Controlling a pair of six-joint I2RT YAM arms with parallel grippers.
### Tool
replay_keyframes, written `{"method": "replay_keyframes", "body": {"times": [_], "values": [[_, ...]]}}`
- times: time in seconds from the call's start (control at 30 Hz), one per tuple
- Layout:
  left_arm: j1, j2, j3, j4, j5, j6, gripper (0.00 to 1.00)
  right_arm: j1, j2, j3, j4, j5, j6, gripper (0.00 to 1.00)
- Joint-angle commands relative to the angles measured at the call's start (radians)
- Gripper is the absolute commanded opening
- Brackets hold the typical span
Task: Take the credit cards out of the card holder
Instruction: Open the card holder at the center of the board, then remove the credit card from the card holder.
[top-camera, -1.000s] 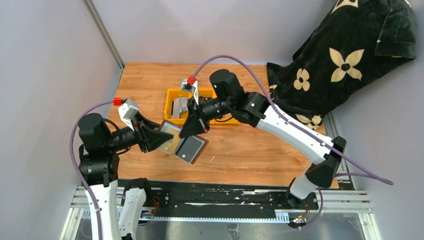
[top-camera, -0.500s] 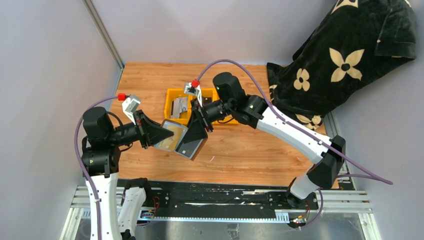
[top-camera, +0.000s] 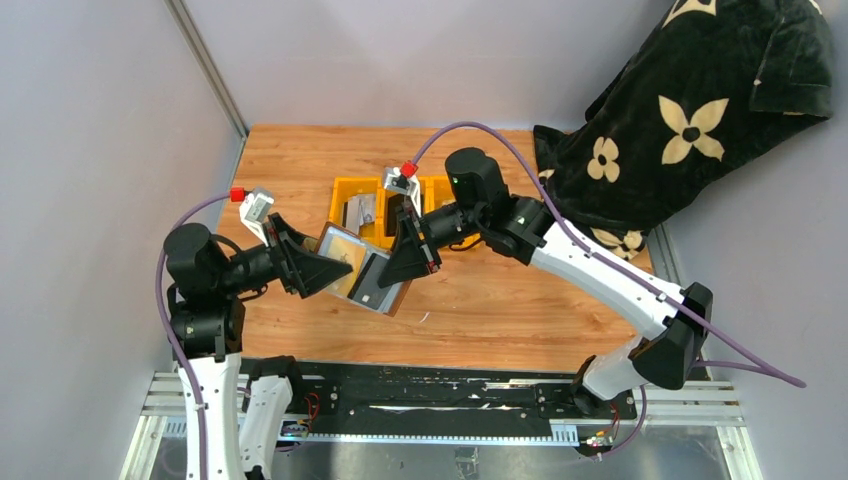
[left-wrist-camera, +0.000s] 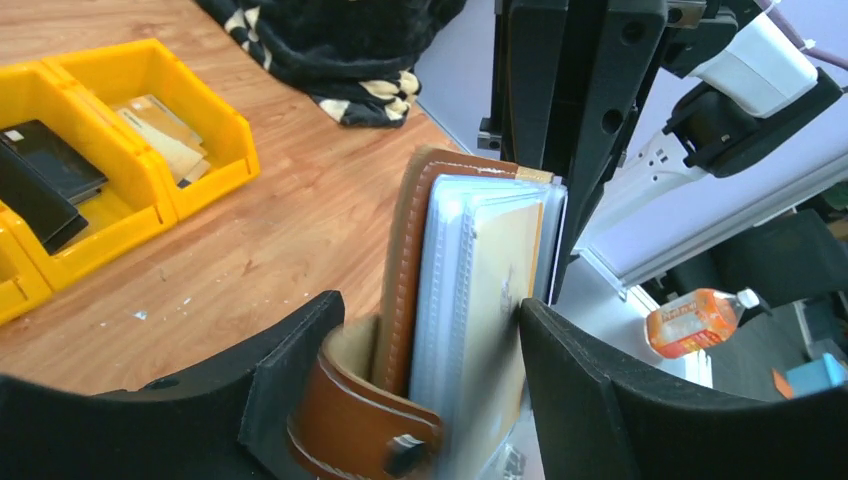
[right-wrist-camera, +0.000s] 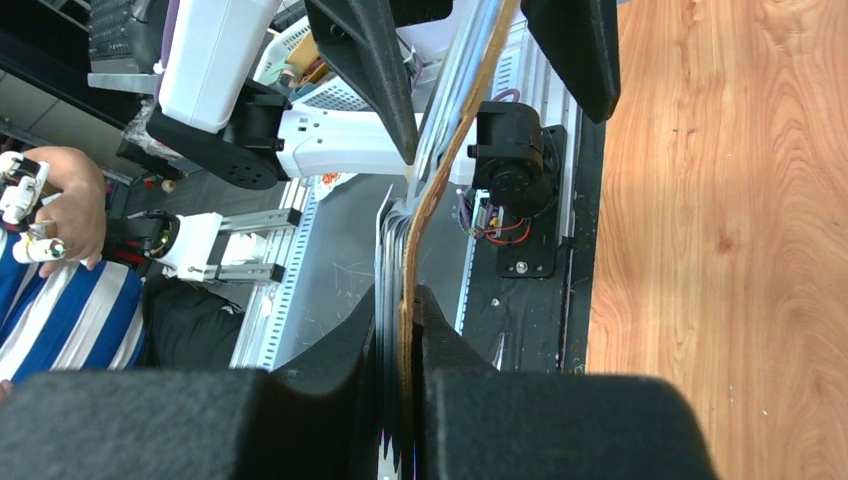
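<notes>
The right gripper (right-wrist-camera: 400, 300) pinches one leaf of the card holder (left-wrist-camera: 410, 260) tight, holding it above the table (top-camera: 480, 300), seemingly so the left gripper (left-wrist-camera: 428, 303), jaws spread loosely astride the other leaf, can reach the credit cards (left-wrist-camera: 495, 280) sleeved inside.

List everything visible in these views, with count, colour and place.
card holder: one, brown, raised above the table between both tools
credit cards: several, black and tan, in the bins; one tan and one black in the holder
yellow bins: at least two, mid-table
blanket: one, black with tan flowers, far right corner
table: one, wooden
bottle: one, orange, beyond the table
left tool: one, black, jaws apart around the holder
right tool: one, black, pinching the holder
</notes>
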Motion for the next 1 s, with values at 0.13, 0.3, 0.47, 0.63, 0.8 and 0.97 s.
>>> {"method": "replay_keyframes", "body": {"times": [0.13,0.3,0.47,0.63,0.8,0.97], "values": [[0.006,0.064,0.022,-0.023,0.121,-0.014,0.52,-0.003,-0.021,0.097,-0.152,-0.060,-0.163,0.00],[0.006,0.086,0.041,-0.024,0.189,-0.038,0.30,-0.003,0.009,0.121,-0.194,-0.065,-0.196,0.01],[0.006,0.067,0.042,-0.024,0.223,-0.034,0.15,-0.006,0.051,0.163,-0.257,-0.055,-0.272,0.32],[0.006,0.050,0.058,-0.012,0.084,-0.022,0.03,-0.082,0.064,0.200,-0.275,0.114,-0.212,0.57],[0.006,0.024,0.061,0.040,-0.214,-0.049,0.00,-0.124,-0.071,0.147,-0.185,0.416,-0.099,0.71],[0.006,-0.037,0.026,0.140,-0.487,-0.141,0.00,-0.112,-0.293,-0.107,0.165,0.619,0.077,0.72]]}}
